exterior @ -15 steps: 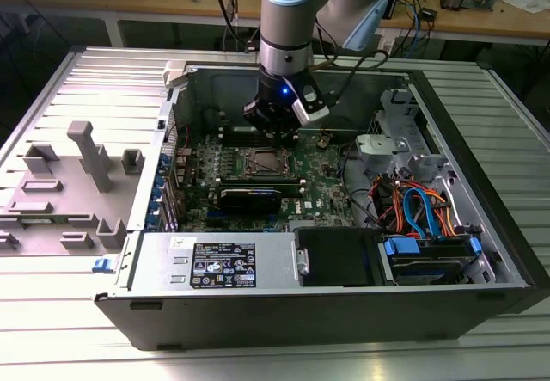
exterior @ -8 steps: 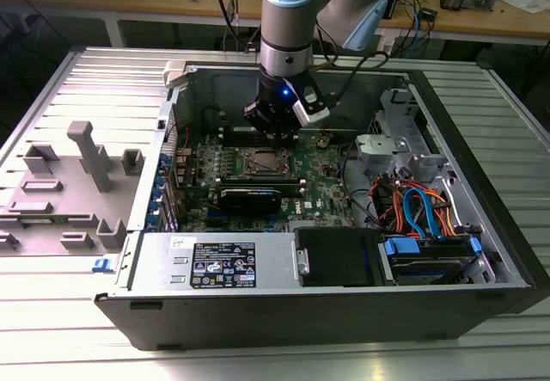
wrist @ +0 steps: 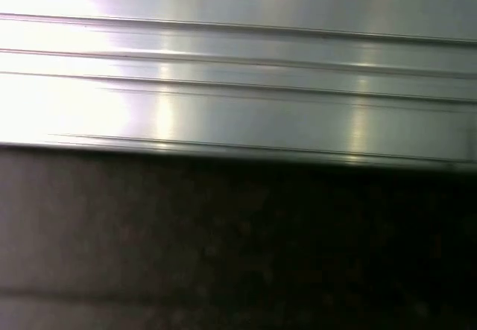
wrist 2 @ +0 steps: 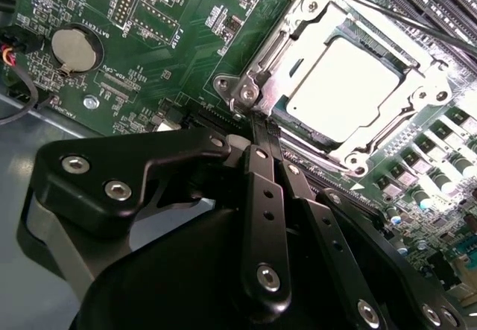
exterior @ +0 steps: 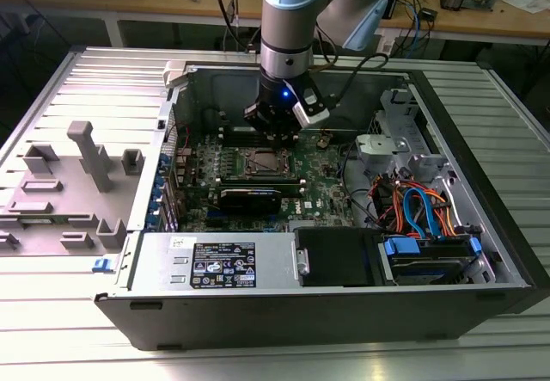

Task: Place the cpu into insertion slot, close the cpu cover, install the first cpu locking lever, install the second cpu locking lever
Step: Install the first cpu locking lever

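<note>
Gripper (wrist 2: 257,121) narrow, fingers together, tip beside cpu cover (wrist 2: 298,39); cpu (wrist 2: 344,88) seated.

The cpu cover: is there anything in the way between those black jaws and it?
Nothing visible. In the second wrist view the gripper comes right up to a corner of the cpu cover, which lies around the cpu. The jaws look closed together there.

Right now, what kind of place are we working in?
Probably an electronics lab or assembly cell: an open PC case lies on a ribbed aluminium table, with a cable-strewn wooden bench behind it.
</note>
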Robot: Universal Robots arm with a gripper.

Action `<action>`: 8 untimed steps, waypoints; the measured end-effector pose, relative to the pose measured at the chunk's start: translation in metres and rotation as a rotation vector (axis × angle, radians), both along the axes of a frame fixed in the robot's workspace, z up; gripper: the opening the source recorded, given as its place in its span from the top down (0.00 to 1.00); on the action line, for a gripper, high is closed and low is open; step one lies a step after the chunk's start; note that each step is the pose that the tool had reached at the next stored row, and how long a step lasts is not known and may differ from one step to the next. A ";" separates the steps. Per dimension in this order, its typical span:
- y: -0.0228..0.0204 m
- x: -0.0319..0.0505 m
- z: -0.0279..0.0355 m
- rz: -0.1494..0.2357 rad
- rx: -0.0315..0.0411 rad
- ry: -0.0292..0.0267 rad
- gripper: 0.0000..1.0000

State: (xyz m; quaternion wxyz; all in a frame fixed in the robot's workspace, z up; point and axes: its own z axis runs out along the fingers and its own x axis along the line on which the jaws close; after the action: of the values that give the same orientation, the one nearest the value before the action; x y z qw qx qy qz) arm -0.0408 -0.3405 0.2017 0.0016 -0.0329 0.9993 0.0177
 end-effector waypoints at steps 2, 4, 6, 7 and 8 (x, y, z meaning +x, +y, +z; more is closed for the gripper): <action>0.0001 0.0000 0.0011 0.000 0.0006 -0.0001 0.89; 0.0002 0.0001 0.0031 0.000 0.0023 -0.0002 0.89; 0.0001 0.0000 0.0043 0.000 0.0057 0.0003 0.89; 0.0001 0.0000 0.0051 0.000 0.0061 0.0003 0.89; 0.0001 0.0000 0.0051 0.000 0.0063 0.0003 0.89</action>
State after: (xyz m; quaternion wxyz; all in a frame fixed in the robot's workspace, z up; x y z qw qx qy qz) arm -0.0408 -0.3404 0.2068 0.0016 -0.0328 0.9992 0.0208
